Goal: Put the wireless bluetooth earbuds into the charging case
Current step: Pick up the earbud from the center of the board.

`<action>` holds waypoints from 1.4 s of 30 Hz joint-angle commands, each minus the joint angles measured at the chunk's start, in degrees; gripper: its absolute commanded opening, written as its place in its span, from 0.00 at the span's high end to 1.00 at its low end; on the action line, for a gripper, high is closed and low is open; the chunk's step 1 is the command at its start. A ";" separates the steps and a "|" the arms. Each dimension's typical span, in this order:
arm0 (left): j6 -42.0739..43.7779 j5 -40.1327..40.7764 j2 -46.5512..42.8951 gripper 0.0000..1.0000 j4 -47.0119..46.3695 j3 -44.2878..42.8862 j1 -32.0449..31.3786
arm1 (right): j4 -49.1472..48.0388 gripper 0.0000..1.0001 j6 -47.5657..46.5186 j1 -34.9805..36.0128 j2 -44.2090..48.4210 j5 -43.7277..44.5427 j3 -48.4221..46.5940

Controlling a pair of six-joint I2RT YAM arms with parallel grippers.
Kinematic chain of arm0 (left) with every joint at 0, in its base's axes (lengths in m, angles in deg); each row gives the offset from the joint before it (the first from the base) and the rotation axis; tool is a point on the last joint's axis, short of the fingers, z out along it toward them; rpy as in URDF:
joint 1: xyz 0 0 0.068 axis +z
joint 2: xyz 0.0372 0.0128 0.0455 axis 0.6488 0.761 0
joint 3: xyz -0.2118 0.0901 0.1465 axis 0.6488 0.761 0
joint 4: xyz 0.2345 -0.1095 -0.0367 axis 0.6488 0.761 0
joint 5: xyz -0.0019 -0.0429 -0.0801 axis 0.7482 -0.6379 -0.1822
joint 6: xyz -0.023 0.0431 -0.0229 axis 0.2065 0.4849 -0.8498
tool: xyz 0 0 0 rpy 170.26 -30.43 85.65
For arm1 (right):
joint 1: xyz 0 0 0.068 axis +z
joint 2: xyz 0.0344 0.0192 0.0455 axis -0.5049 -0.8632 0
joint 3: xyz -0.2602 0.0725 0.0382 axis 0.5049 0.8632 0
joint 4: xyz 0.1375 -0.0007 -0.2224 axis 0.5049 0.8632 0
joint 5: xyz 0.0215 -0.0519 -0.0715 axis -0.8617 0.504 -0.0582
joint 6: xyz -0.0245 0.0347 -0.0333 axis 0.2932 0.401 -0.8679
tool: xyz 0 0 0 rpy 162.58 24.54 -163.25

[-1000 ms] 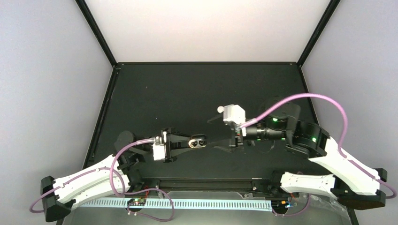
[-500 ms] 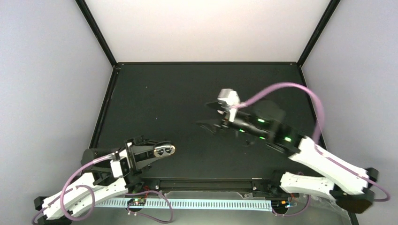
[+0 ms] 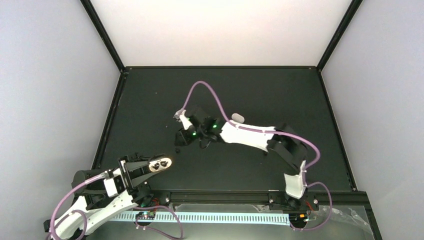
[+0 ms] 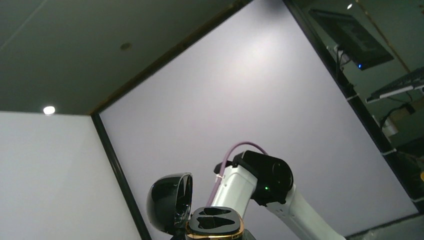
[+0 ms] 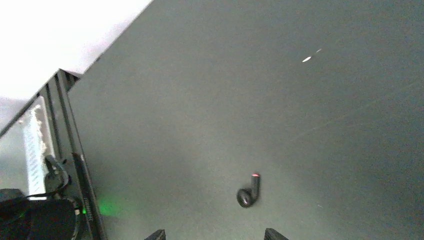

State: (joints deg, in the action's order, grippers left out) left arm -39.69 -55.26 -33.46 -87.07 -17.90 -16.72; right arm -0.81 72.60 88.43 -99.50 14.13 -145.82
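My left gripper [image 3: 150,166] is shut on the charging case [image 3: 160,163] and holds it up at the near left. In the left wrist view the case [image 4: 215,225] has its lid open and two empty dark sockets facing up. My right gripper [image 3: 180,139] reaches far left over the table's middle, and its jaws [image 5: 216,235] are open and empty. One black earbud [image 5: 248,192] with a short stem lies on the mat just ahead of and between the fingertips, apart from both. The other earbud lies on the mat by my right arm, right of the middle.
A small white bit [image 3: 238,117] lies on the mat behind the right forearm. The black frame rail [image 5: 75,150] runs along the left of the right wrist view. The right arm [image 4: 260,185] shows beyond the case in the left wrist view.
My left arm has drawn back to the near left with the case. My right arm has swung left across the table and lowered over the earbud.
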 commanded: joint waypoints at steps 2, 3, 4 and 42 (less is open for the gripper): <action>1.22 3.51 -5.15 0.98 7.79 0.46 0.13 | 3.55 0.51 -0.03 4.37 -9.81 4.83 -7.01; 1.34 3.63 -5.76 0.98 8.32 0.55 0.08 | 4.02 0.51 -0.20 4.90 -11.38 6.34 -8.11; 1.48 3.80 -6.25 0.98 8.68 0.62 0.13 | 4.61 0.51 -0.38 5.38 -12.76 7.93 -9.16; 2.83 4.95 -8.25 0.98 10.67 1.53 0.13 | 5.34 0.52 -2.41 -1.69 -3.94 25.57 6.82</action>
State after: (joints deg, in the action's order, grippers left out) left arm -37.75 -51.04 -33.46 -74.40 -17.09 -16.72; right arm 6.71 70.92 88.17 -107.54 42.37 -142.45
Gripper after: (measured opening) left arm 0.214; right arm 0.470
